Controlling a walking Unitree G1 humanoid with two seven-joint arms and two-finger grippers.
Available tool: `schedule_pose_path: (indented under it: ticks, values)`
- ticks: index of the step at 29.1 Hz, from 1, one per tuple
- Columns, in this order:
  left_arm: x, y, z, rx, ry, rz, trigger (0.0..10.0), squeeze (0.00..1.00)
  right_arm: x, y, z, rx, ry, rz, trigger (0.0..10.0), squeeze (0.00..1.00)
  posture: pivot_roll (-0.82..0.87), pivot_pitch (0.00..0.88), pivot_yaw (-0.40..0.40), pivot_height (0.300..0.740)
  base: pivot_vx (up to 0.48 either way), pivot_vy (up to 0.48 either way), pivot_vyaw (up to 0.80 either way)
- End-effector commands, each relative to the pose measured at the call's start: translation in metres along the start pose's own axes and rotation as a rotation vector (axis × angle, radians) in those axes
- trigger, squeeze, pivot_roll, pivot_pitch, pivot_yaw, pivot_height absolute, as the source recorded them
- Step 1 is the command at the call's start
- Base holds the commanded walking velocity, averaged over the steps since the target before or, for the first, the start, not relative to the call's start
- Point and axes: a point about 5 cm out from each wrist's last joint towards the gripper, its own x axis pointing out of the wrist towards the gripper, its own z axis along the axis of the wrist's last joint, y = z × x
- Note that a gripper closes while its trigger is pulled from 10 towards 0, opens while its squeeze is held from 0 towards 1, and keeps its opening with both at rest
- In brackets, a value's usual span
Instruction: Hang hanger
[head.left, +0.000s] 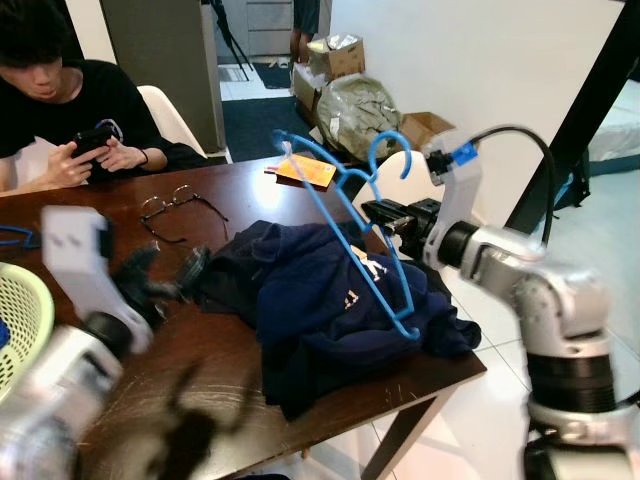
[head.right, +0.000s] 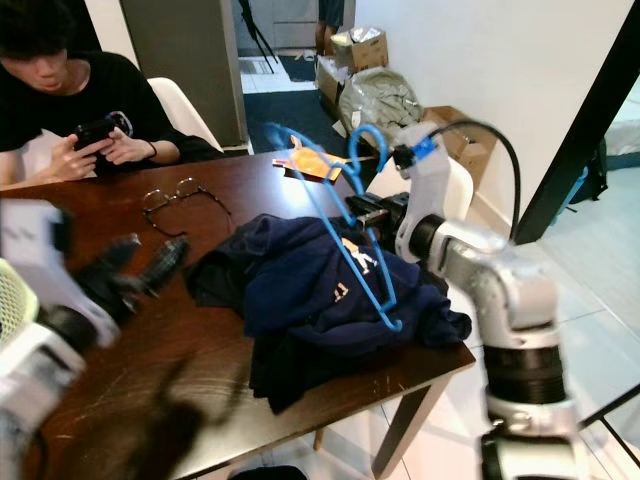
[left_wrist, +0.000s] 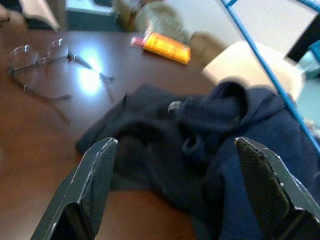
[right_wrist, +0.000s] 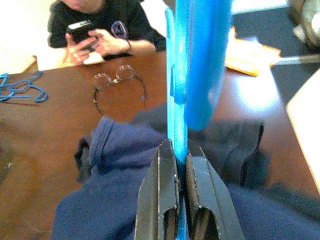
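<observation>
My right end effector (right_wrist: 181, 165) is clenched on the blue hanger (head.left: 350, 235), fingers pinched tight on one of its thin bars, w/ the hanger's blue plastic rising straight up from between the tips in the right wrist view. From the head cams, the hanger is held up off the surface at a tilt: hook end (head.left: 388, 150) high, near the wrist, and the low corner resting on or just above the navy hoodie (head.left: 330, 300); can't tell if it's touching. So the grab part looks done to me. What's left: I don't see a rail or rack anywhere to hang it on, and the hoodie isn't on the hanger, it's heaped on the dark wood surface (head.left: 210, 190) beneath it. I'd call it early-to-mid.

My left end effector (left_wrist: 175, 195) is released, fingers spread wide, hovering low over the surface just beside the hoodie's near edge, pointed at the fabric, not touching it. It's blurred in the head views.

Further out: eyeglasses (head.left: 175, 212) and an orange packet (head.left: 305, 170) on the surface beyond the hoodie, a green basket (head.left: 25, 310) at my left edge. A person (head.left: 75, 110) in black sits at the far side w/ a phone (head.left: 92, 138).
</observation>
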Motion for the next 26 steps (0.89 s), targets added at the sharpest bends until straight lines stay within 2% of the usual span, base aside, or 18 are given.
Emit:
schedule_pose_path:
  ticks: [1, 6, 8, 11, 14, 17, 26]
  values:
    - [0.001, -0.002, 0.003, 0.038, -0.029, 0.061, 10.0, 0.0, -0.003, 0.004, -0.001, -0.022, -0.021, -0.046, 10.0, 0.0, 0.09, 0.055, -0.029, 0.735, 0.0, 0.0, 0.0]
    - [0.007, 0.003, 0.003, 0.063, -0.025, 0.116, 10.0, 0.0, -0.002, 0.009, -0.009, -0.037, -0.017, -0.07, 10.0, 0.0, 0.09, 0.054, -0.024, 0.735, -0.294, 0.0, 0.0]
    - [0.012, 0.008, 0.005, 0.086, -0.031, 0.161, 10.0, 0.0, -0.001, 0.005, -0.01, -0.104, -0.023, -0.12, 10.0, 0.0, 0.09, 0.055, -0.021, 0.735, -0.366, 0.0, 0.0]
    - [0.014, 0.007, 0.005, 0.108, -0.037, 0.18, 10.0, 0.0, -0.001, 0.002, -0.011, -0.101, -0.034, -0.148, 10.0, 0.0, 0.09, 0.053, -0.022, 0.735, -0.399, 0.0, 0.0]
    - [0.017, -0.002, 0.0, 0.143, -0.037, 0.188, 10.0, 0.0, -0.002, 0.0, -0.013, -0.05, -0.062, -0.163, 10.0, 0.0, 0.09, 0.051, -0.022, 0.735, -0.412, 0.0, 0.0]
    - [0.016, -0.014, -0.009, 0.132, -0.024, 0.177, 10.0, 0.0, 0.0, 0.006, -0.015, -0.046, -0.079, -0.146, 10.0, 0.0, 0.09, 0.05, -0.024, 0.735, -0.411, 0.0, 0.8]
    - [0.018, -0.012, -0.007, 0.138, -0.046, 0.191, 10.0, 0.0, 0.004, 0.013, -0.017, -0.045, -0.085, -0.126, 10.0, 0.0, 0.09, 0.048, -0.024, 0.735, -0.338, 0.0, 0.8]
